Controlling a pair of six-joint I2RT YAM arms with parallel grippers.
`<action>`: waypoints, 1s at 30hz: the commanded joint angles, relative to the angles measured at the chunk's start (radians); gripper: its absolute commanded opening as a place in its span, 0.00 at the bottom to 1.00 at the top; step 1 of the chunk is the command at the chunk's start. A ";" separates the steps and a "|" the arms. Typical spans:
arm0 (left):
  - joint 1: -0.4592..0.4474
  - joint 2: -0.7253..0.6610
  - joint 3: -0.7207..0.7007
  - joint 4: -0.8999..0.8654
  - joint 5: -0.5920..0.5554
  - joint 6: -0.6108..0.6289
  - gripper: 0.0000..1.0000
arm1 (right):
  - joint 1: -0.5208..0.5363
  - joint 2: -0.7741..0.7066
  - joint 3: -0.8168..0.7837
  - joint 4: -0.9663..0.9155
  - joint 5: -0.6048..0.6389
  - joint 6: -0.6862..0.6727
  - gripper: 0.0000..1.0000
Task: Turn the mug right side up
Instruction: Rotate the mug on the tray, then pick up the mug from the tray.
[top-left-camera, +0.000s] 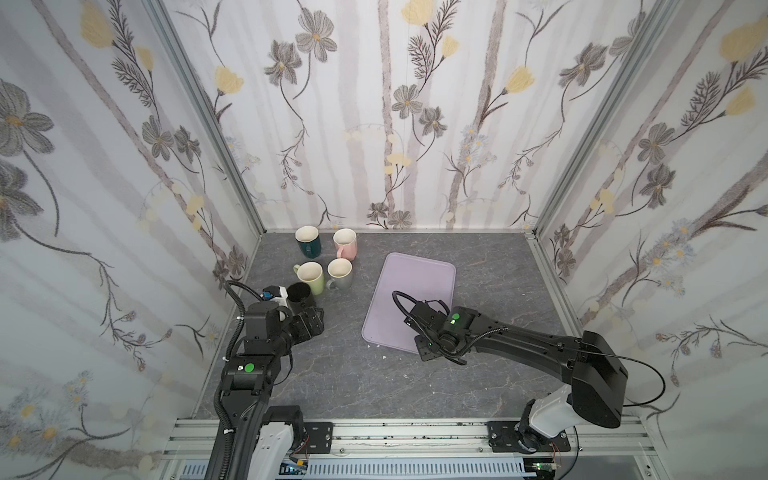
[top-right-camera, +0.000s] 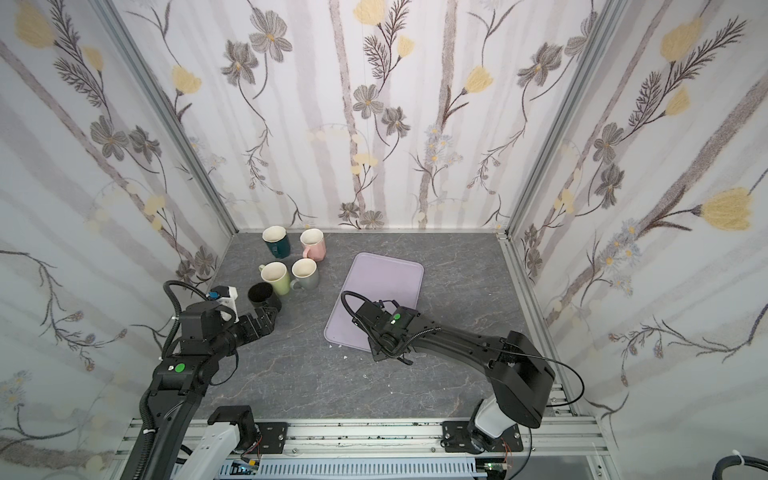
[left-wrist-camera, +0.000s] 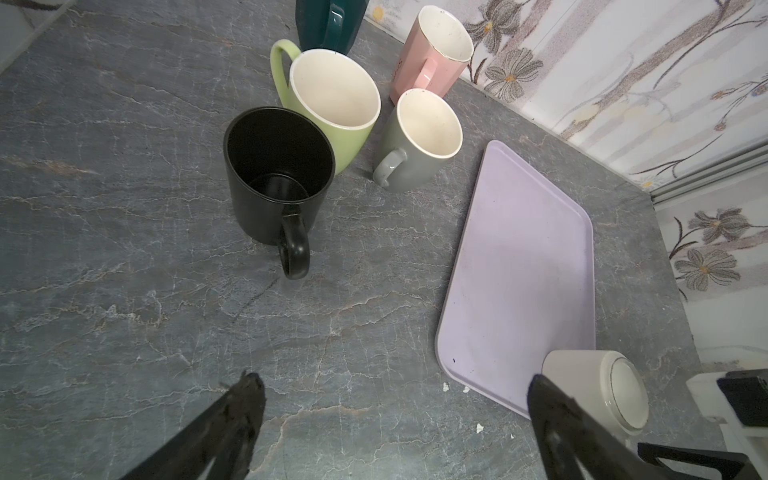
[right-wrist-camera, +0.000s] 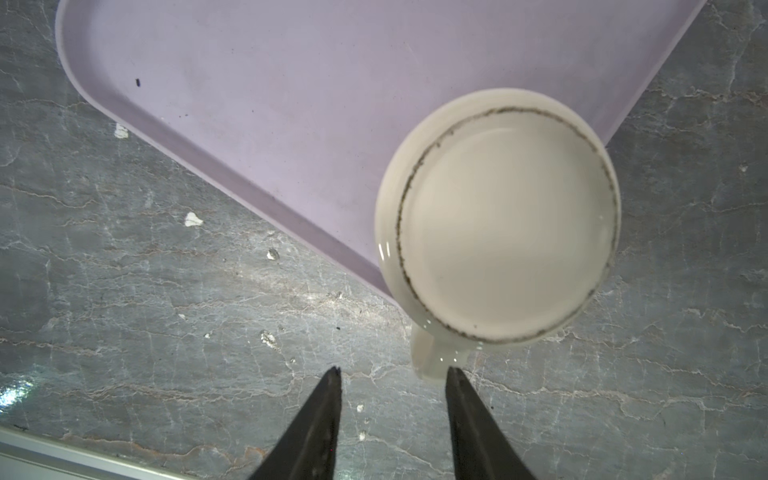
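A cream mug (right-wrist-camera: 498, 216) stands upside down, base up, on the near corner of the lilac tray (right-wrist-camera: 291, 83); it also shows in the left wrist view (left-wrist-camera: 598, 386). Its handle (right-wrist-camera: 430, 359) juts over the tray's edge toward my right gripper (right-wrist-camera: 395, 374). That gripper hangs above it, open partway with nothing between the fingers, and one fingertip (right-wrist-camera: 457, 376) is right beside the handle. In both top views my right arm (top-left-camera: 453, 324) hides the mug. My left gripper (left-wrist-camera: 392, 378) is wide open and empty over bare table, just short of a black mug (left-wrist-camera: 278, 174).
Upright mugs cluster at the back left: dark teal (top-left-camera: 308, 241), pink (top-left-camera: 345, 243), green (top-left-camera: 311, 276), grey (top-left-camera: 340, 274) and black (top-left-camera: 299, 293). The tray (top-left-camera: 415, 286) lies mid-table. Small white crumbs (right-wrist-camera: 193, 219) dot the table near its corner. Walls enclose three sides.
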 joint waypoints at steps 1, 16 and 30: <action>0.002 0.001 -0.001 0.033 0.015 -0.008 1.00 | -0.010 -0.022 -0.016 0.039 0.012 0.029 0.43; 0.002 0.004 -0.003 0.036 0.022 -0.009 1.00 | -0.045 -0.013 -0.080 0.080 0.007 0.072 0.35; 0.002 0.004 -0.001 0.034 0.019 -0.008 1.00 | -0.100 0.045 -0.076 0.123 0.009 0.050 0.29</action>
